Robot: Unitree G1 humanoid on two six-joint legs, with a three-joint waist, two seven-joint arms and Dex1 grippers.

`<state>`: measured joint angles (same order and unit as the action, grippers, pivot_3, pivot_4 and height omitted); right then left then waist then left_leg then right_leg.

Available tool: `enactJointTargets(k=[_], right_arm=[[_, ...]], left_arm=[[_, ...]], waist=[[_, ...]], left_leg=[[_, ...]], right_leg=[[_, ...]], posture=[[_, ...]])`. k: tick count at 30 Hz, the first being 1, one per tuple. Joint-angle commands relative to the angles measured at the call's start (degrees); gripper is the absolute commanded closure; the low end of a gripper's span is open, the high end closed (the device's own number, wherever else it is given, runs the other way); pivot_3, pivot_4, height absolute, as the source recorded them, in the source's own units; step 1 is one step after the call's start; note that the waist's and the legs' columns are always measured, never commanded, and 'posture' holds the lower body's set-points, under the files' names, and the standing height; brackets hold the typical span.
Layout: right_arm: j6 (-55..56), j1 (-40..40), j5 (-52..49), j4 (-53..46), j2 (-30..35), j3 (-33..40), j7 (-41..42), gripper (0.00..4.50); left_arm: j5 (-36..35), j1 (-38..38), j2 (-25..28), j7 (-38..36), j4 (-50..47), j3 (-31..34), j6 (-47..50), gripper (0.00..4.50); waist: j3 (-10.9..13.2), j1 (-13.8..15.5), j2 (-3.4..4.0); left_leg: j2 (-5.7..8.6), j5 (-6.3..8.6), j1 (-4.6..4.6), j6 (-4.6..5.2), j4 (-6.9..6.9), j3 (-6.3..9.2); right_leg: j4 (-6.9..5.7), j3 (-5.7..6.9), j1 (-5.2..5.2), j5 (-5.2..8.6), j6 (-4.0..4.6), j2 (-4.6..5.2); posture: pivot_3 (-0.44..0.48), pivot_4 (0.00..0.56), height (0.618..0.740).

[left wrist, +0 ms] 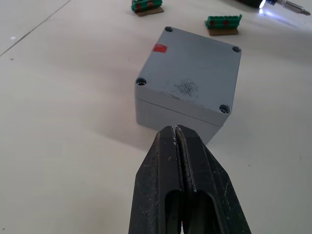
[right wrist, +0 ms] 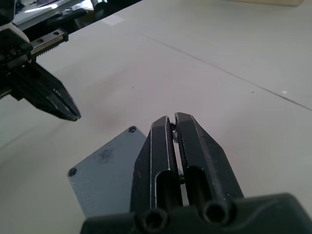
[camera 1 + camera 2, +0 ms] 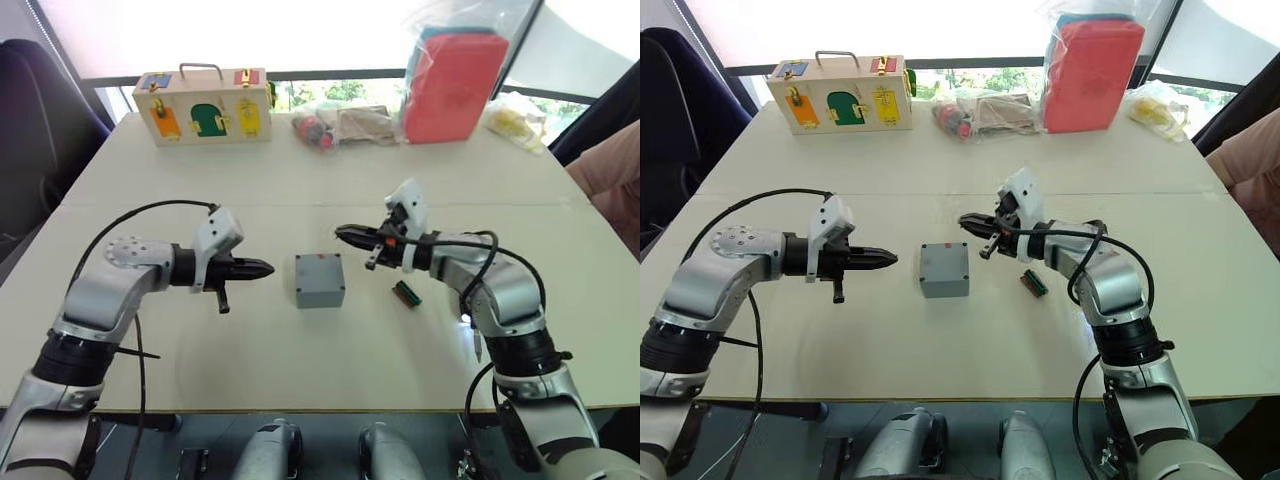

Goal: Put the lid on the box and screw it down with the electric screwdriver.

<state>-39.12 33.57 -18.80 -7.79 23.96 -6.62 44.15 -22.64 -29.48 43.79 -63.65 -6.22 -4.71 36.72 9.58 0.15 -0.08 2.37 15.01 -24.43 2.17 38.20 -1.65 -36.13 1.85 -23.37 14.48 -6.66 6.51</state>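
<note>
The left claw [image 3: 262, 269] is pinched narrow and empty, hovering just beside the box [image 3: 320, 280] on its left. The right claw [image 3: 343, 233] hovers over the box's far right corner; its fingers are nearly together and seem to pinch something tiny, perhaps a screw, though I cannot tell for sure. The lid [image 1: 195, 73] already sits flush on the box at mid-counter [image 3: 200, 340]. The electric screwdriver [image 1: 273, 4] lies to the right of the box with its tip light on, near two green terminal blocks [image 1: 223, 23]. Judging by this, screwing down is the step in hand; next calls for seating a screw in a corner hole [image 1: 141, 82], then fetching the driver.
</note>
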Motion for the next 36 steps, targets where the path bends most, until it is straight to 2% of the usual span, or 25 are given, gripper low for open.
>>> enactJointTargets(k=[1,22,36], right_arm=[[-0.19,-0.6,-0.54,-2.25,-0.16,-0.65,-0.27,4.42],[1.2,-2.06,1.14,0.1,1.79,-0.53,-1.96,4.42],[3.13,-1.6,2.37,2.92,0.76,-1.98,-2.13,4.42]], left_arm=[[-1.3,0.5,0.39,0.96,-2.87,2.32,0.06,4.5],[-1.03,0.3,-0.81,1.7,-2.39,1.33,-0.34,4.5],[-0.96,0.43,-1.06,2.06,-2.62,1.44,-0.18,4.5]], waist=[[0.0,0.05,0.0],[0.0,0.04,0.0],[0.0,0.06,0.0]], left_leg=[[0.0,-0.01,0.0,-0.03,0.0,0.0],[-0.01,-0.07,0.0,-0.12,-0.01,0.0],[-0.01,-0.08,0.01,-0.13,-0.01,0.0]], right_leg=[[0.0,0.0,0.0,0.0,0.0,0.0],[-0.03,0.01,-0.02,0.0,0.0,-0.03],[-0.03,0.01,-0.02,0.0,0.0,-0.04]], posture=[[0.0,0.15,0.74],[0.0,0.15,0.74],[0.0,0.15,0.74]])
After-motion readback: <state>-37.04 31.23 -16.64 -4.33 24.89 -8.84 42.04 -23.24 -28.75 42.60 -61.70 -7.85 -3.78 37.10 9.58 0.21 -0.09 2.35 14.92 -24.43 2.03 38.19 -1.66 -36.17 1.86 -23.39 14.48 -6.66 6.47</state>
